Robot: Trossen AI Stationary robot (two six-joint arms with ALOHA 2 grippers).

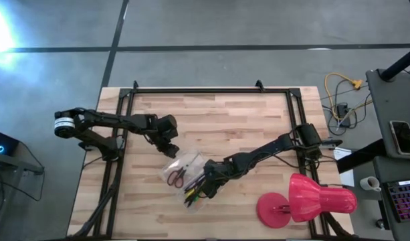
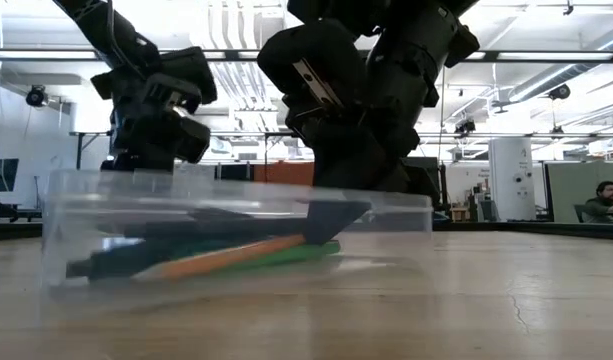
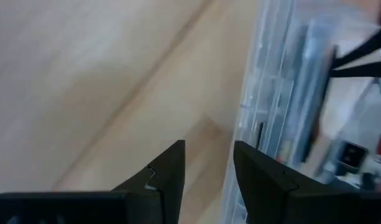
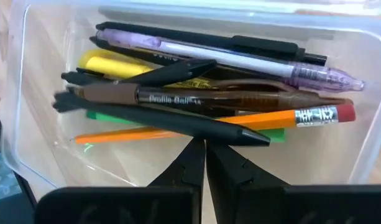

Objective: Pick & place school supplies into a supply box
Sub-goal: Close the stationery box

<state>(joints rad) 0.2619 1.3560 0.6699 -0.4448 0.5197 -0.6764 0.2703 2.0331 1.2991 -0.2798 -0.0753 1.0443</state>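
A pink-red lamp (image 1: 306, 203) is seen lying at the lower right of the wooden tabletop (image 1: 211, 114); yellow cables (image 1: 340, 86) are seen at the right.

Clear supply box (image 4: 28, 93): orange pencil (image 4: 196, 126) with red eraser, brown pen (image 4: 202, 98), yellow marker (image 4: 109, 64), green pen (image 4: 103, 116), red-handled scissors (image 1: 176, 177). Pink-red lamp (image 1: 312, 199), pale wood-plank desk (image 1: 218, 120).

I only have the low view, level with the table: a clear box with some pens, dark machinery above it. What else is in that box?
Observer: Red-handled scissors lie at the left arm's end of the supply box, apart from the pens.
Operator: Which arm is over the pens?
Observer: The right gripper, fingers shut, empty, just above an orange pencil.
Operator: And the other?
Observer: The left gripper sits open beside the box's outer wall, holding nothing.
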